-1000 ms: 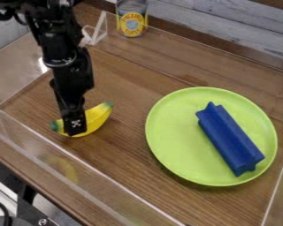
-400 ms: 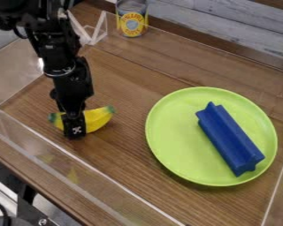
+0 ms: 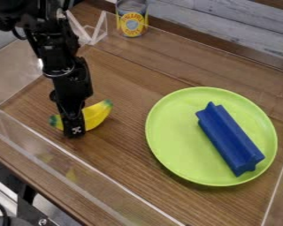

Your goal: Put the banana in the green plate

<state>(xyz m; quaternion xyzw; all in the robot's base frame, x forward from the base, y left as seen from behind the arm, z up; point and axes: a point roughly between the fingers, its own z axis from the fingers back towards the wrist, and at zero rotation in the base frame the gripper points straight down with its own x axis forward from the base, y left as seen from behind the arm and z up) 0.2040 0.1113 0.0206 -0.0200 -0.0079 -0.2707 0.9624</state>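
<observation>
Nearest the camera, a clear plastic wall (image 3: pixel 144 190) runs along the front edge of the bench (image 3: pixel 132 84), likely there to keep things from sliding off. Just behind it, well to the left of the green plate (image 3: pixel 179 132), sits the banana (image 3: pixel 99 116), small, curved, smooth yellow plastic, lying flat on the wood. The gripper (image 3: pixel 73 123) has dropped straight down over its left end, and the jaws look pinched in on the banana, closed tight around it. Coming in from directly above makes sense here: the fruit lies low on the bench, so a top-down pinch across its narrow body is the cleanest hold.

To my eye this is the grasp itself, nothing lifted yet; the banana is touching the bench, well apart from the plate's rim.

Now the green plate, big, round, glossy lime, with a shallow raised lip. A blue block (image 3: pixel 230 138) lies across its right half, long and ridged, matte-looking. That leaves the plate's left half bare, the side nearest the banana, and I'd judge that's the natural landing spot.

The bench is dark wood grain, slightly shiny. Far beyond the plate, at the back, stands a small can (image 3: pixel 132 21) with a yellow label, well out of the way.
</observation>
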